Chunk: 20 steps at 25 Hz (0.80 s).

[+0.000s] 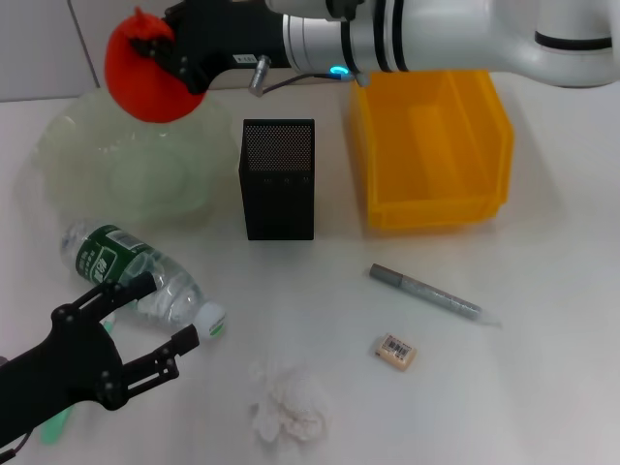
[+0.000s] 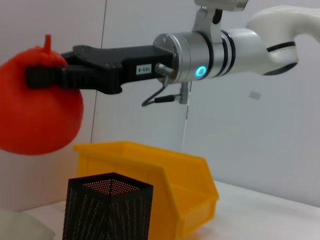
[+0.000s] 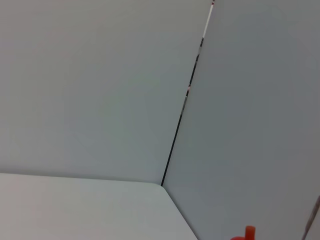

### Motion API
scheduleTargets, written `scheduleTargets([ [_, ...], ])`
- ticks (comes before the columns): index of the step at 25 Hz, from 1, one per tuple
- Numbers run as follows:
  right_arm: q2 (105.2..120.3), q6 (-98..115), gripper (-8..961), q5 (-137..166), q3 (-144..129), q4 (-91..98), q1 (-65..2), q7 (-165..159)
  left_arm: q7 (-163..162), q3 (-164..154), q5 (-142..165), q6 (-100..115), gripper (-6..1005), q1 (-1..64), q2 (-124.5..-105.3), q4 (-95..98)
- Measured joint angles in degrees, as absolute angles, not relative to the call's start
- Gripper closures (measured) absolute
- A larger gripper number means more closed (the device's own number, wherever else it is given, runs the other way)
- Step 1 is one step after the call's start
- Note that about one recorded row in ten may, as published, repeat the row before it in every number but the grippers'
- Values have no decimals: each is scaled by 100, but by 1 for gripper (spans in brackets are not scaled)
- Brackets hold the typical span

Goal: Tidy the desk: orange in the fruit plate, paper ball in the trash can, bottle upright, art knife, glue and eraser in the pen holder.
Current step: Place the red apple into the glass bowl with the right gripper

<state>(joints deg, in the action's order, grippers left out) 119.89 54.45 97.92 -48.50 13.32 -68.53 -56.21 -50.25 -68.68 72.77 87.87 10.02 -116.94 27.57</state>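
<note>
The red-orange round orange [image 1: 145,77] is what I see clamped in my right gripper [image 1: 160,50], held in the air above the pale-green scalloped glass fruit plate [image 1: 82,160]. My left gripper [image 1: 155,315] sits low with its fingers spread beside the clear plastic bottle [image 1: 140,276] lying on its side. The tiny beige eraser [image 1: 395,351] lies on the desk, well apart.

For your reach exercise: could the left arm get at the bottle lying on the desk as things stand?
Probably yes. The left gripper sits open right beside the bottle, jaws almost at its cap end, nothing between them. The right gripper holds the orange over the fruit plate, out of the way.
</note>
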Motion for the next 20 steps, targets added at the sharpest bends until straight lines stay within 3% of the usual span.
scheduleTargets([
  [8, 11988, 4803, 913, 9789, -5295, 1278, -6967, -5617, -4952, -6915, 7277, 8776, 177, 1116, -11752, 2751],
  [20, 11988, 4378, 835, 9789, -5807, 1257, -6930, -5607, -4993, -6917, 7419, 8720, 180, 1398, -11825, 2675],
])
